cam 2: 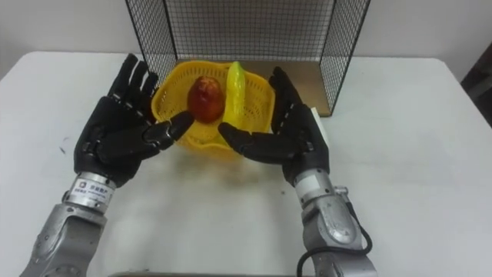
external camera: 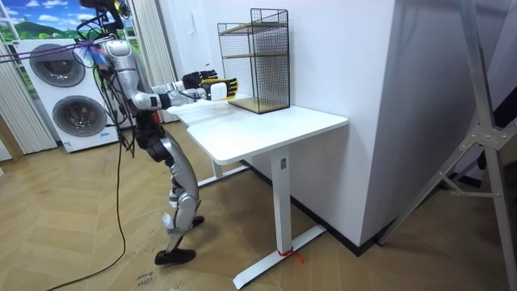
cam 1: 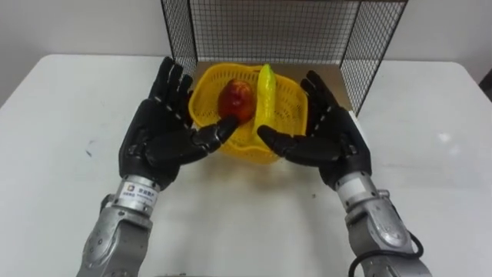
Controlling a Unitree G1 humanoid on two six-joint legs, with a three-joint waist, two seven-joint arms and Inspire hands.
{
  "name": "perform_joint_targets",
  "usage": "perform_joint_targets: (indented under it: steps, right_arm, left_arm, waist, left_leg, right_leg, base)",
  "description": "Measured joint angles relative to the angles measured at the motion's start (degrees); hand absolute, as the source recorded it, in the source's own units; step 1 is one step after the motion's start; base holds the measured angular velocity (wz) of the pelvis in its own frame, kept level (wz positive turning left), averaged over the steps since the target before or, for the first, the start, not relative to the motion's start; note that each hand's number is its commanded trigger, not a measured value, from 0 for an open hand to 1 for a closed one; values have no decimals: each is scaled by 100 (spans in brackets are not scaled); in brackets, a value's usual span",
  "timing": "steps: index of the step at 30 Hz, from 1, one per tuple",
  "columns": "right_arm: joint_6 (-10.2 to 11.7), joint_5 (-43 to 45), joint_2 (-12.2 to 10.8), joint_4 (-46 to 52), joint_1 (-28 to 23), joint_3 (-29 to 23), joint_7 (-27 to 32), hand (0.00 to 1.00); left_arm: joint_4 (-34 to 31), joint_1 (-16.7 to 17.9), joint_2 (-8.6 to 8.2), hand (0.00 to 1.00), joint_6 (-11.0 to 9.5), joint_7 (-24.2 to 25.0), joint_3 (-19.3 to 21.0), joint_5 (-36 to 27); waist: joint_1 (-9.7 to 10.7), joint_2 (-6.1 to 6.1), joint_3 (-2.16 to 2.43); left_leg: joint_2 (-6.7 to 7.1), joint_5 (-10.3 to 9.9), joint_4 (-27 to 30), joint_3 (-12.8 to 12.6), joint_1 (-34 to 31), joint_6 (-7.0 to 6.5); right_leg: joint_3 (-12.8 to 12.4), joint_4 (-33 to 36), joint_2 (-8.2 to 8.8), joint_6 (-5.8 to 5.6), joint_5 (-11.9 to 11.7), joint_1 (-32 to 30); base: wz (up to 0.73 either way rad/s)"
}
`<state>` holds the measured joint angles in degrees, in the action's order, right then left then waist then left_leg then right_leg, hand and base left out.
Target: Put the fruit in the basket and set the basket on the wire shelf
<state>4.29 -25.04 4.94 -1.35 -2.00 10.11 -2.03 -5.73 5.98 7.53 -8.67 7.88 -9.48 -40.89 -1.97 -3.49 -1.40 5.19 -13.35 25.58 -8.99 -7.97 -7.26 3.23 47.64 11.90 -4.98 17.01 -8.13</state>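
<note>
Both hands are out with fingers straight: left hand (cam 1: 157, 138) and right hand (cam 1: 330, 135) press the yellow basket (cam 1: 204, 100) between their palms at the wire shelf's (cam 1: 269, 27) open front, over the white table (cam 1: 61, 100). We see an apple (cam 1: 237, 98) and a banana (cam 1: 265, 88) inside. Washing machines (external camera: 77, 113) stand behind the robot.

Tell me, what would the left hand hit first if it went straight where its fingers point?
Probably the wire shelf, its left wall just beyond the left hand; the yellow basket lies beside it. Depth is unclear.
</note>
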Motion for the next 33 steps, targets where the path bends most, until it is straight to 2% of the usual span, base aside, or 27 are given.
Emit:
perform_joint_targets:
  steps: [2, 3, 4, 5, 7, 9, 16, 26, 33]
  right_arm:
    - [16, -6, -23, 5, 68, 36, -1, 0]
    - [15, -10, -23, 4, 71, 36, -1, 0]
    - [15, -20, -24, 4, 77, 26, 0, 0]
    - [15, -31, -28, 1, 82, 33, 2, 0]
    - [15, -134, 24, 0, 108, 28, 7, 0]
    - [15, -180, 23, -1, 174, 28, 15, 0]
    - [17, -172, 69, 4, 347, 19, 17, 0]
    - [17, -198, 75, 6, 363, -6, 28, 0]
    - [15, -161, 68, 9, 363, -31, 82, 0]
  left_arm:
    - [2, -22, 16, 0, -49, 0, 42, 0]
    - [2, -24, 13, 0, -48, 0, 35, 16]
    - [1, -29, 13, 0, -48, 0, 19, 30]
    - [20, -37, -5, 0, -35, 0, 22, 28]
    - [20, -77, -17, 0, -9, 0, 12, 25]
    - [21, -158, 45, 0, -9, 0, 16, 19]
    - [20, -163, 31, 0, 5, 0, 24, 37]
    - [27, -165, -35, 0, 13, 0, 4, 51]
    - [277, -281, -47, 0, 238, 0, 28, 52]
  waist:
    - [16, 61, -30]
    - [35, 90, -43]
    - [49, 108, -53]
    - [44, 158, -43]
    - [24, 273, 18]
    - [27, 284, 16]
    - [29, 284, 43]
    - [224, 303, 56]
    - [328, 303, 56]
  left_leg:
    - [-124, -54, -18, -2, 4, -18]
    - [-150, -60, -16, 10, 0, -24]
    - [-139, -67, -26, 19, 1, -29]
    - [-126, -91, -40, 34, 12, -27]
    - [-157, -77, -186, 44, 45, -4]
    - [-169, -42, -302, 50, 132, 21]
    - [-283, 5, -661, 8, 426, 102]
    - [-321, 19, -855, -109, 588, 128]
    - [-344, 38, -990, -183, 667, 158]
  right_leg:
    - [49, -577, -241, 55, 172, -97]
    - [83, -838, -310, 70, 192, -96]
    - [154, -1427, -418, 123, 113, -105]
    - [162, -1731, -507, 167, -86, -93]
    - [158, -2021, -581, 194, -198, -14]
    - [174, -2193, -603, 204, -235, 68]
    - [144, -2726, -779, 268, -443, 417]
    - [139, -2913, -815, 272, -504, 532]
    - [146, -3002, -835, 305, -544, 558]
  base:
    - [-4]
    - [9]
    - [13]
    - [9]
    - [-6]
    - [-5]
    - [-8]
    - [-6]
    - [-7]
